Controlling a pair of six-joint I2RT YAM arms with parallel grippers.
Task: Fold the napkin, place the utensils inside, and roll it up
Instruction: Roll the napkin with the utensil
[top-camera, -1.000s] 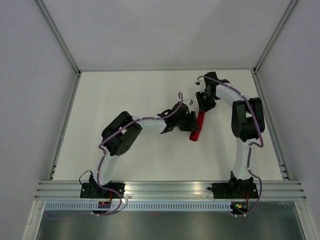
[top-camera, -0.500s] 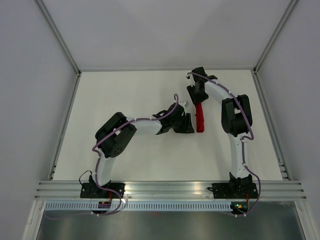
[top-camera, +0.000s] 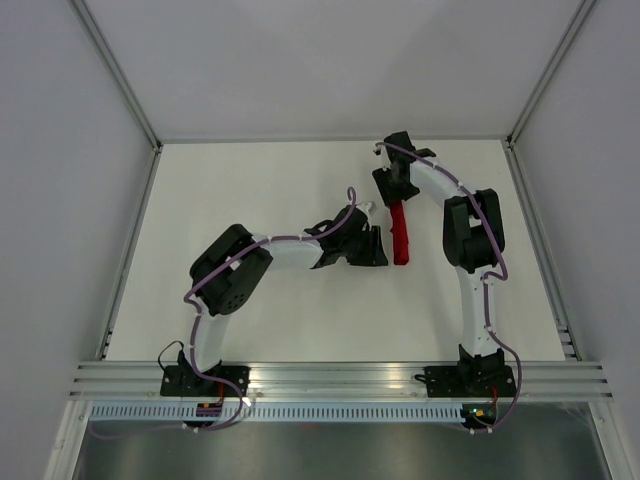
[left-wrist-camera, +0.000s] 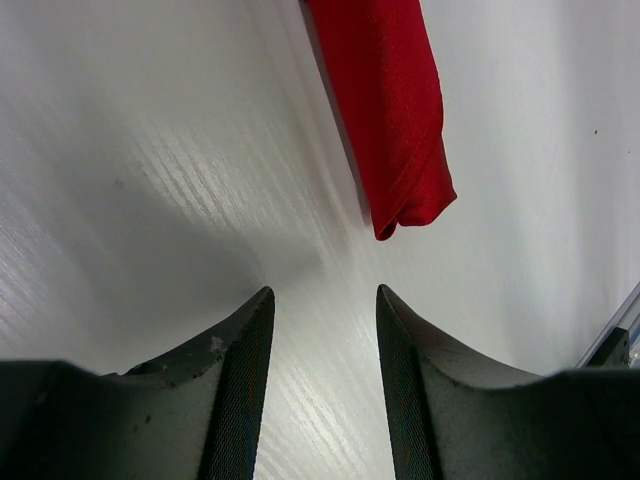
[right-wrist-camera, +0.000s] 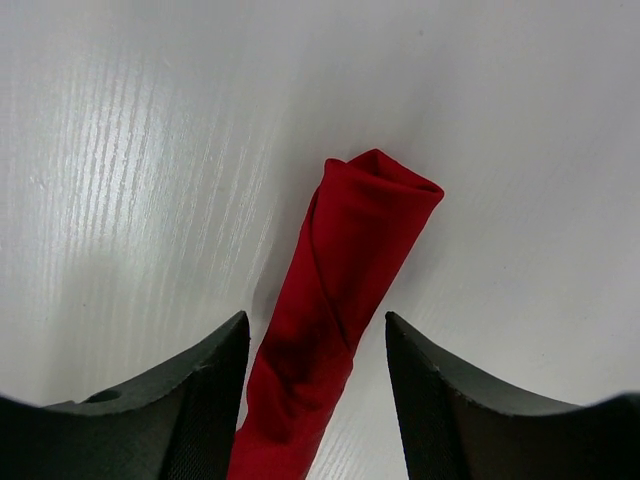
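**Top external: rolled napkin (top-camera: 401, 234) right of centre on the white surface (top-camera: 250, 190)**

Seen from above, the napkin is a narrow deep-red roll lying flat, its length running from far to near. The right tool (top-camera: 392, 190) sits over the roll's far end. In the right wrist view the roll passes between that tool's two fingers (right-wrist-camera: 200, 400), which stand spread on either side without pinching it. One end shows its wrapped layers just ahead. The left tool (top-camera: 378, 248) is just beside the roll's near half, on its left. In the left wrist view its fingers are apart with only bare surface between them, and the roll's end lies ahead, clear of both.
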